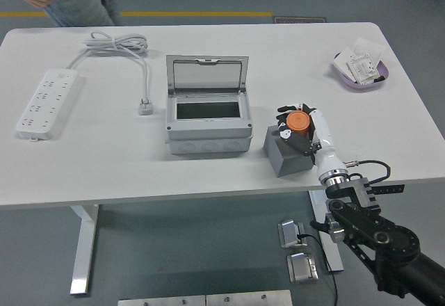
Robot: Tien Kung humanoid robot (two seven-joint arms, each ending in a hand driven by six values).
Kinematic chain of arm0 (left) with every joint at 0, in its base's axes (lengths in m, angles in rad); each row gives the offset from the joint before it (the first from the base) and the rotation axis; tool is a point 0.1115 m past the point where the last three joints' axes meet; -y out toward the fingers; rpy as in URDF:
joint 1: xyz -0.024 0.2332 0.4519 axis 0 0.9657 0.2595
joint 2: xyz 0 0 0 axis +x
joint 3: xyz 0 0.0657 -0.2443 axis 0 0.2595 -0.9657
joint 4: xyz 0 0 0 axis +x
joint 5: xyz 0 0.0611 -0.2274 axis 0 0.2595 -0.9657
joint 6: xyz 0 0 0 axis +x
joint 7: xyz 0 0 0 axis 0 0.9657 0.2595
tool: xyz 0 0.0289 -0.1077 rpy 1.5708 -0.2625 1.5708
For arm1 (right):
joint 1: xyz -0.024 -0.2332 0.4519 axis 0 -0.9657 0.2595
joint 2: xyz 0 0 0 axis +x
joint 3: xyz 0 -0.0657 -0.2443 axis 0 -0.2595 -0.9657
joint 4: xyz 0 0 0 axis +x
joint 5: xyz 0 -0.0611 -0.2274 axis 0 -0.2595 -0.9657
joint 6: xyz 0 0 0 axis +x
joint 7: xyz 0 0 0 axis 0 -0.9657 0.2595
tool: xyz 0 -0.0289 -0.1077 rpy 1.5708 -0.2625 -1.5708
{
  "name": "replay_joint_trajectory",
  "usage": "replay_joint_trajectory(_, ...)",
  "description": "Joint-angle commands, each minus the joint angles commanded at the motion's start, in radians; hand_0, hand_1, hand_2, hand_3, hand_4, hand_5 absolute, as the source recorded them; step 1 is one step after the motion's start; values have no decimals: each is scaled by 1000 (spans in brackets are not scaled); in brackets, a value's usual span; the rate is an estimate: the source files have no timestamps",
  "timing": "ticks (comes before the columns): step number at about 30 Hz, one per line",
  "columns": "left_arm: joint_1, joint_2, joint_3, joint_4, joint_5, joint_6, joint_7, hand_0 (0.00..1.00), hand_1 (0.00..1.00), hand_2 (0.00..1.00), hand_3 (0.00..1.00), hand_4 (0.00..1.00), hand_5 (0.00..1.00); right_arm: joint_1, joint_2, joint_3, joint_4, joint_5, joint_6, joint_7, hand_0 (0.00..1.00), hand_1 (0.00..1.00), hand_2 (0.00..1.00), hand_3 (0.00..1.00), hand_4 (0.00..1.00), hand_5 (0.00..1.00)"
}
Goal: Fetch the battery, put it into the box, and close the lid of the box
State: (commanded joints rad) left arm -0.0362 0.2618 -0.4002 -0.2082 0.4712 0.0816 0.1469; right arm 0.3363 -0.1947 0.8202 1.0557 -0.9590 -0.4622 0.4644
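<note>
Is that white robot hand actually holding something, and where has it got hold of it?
Yes. The right robot hand grips the orange battery, its fingers wrapped round the sides just above the grey block.

I see an orange battery [300, 122] on a dark grey block [285, 158], held in my white-and-black right hand [304, 131]. The box [208, 137] is light grey, its opening black. The table [104, 167] and power strip [46, 103] are white; the tray [361, 82] is purple.
</note>
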Motion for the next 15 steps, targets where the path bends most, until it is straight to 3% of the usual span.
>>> replay_joint_trajectory(9, -5, 1, 2, 0, 1, -1, -1, 632, 683, 592, 589, 583, 2, 42, -27, -22, 6, 8, -6, 2, 391, 447, 487, 481, 2, 2)
replay_joint_trajectory(15, -3, 2, -13, 0, 19, -2, 5, 632, 683, 594, 592, 591, 2, 118, -49, -95, 29, -72, -23, -71, 385, 441, 492, 473, 2, 2)
